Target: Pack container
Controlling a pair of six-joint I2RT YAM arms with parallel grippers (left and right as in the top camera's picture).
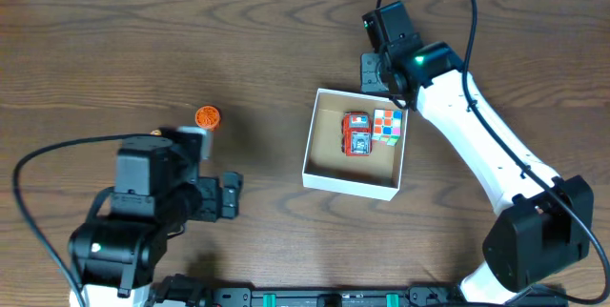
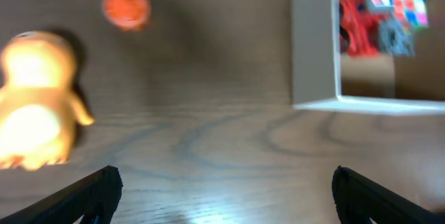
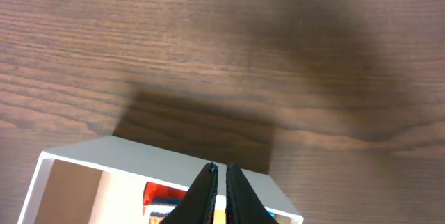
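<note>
The container [image 1: 349, 180], a shallow square box with white walls and a tan floor, sits right of the table's middle. Inside it lie a red toy car [image 1: 356, 134] and a multicoloured cube [image 1: 387, 126]. My right gripper [image 1: 379, 80] hangs over the box's far right corner; in the right wrist view its tips [image 3: 220, 168] are shut above the white wall [image 3: 139, 161], holding nothing. My left gripper [image 2: 222, 189] stands wide open over bare wood, left of the box [image 2: 314, 43]. A yellow-orange toy figure [image 2: 35, 106] lies to its left, with a small orange disc [image 1: 207, 116] beyond it.
The left arm's body [image 1: 143, 212] covers the near left of the wooden table [image 1: 114, 50]. The right arm [image 1: 486, 164] runs from the near right edge up to the box. A black cable [image 1: 38, 202] loops on the left.
</note>
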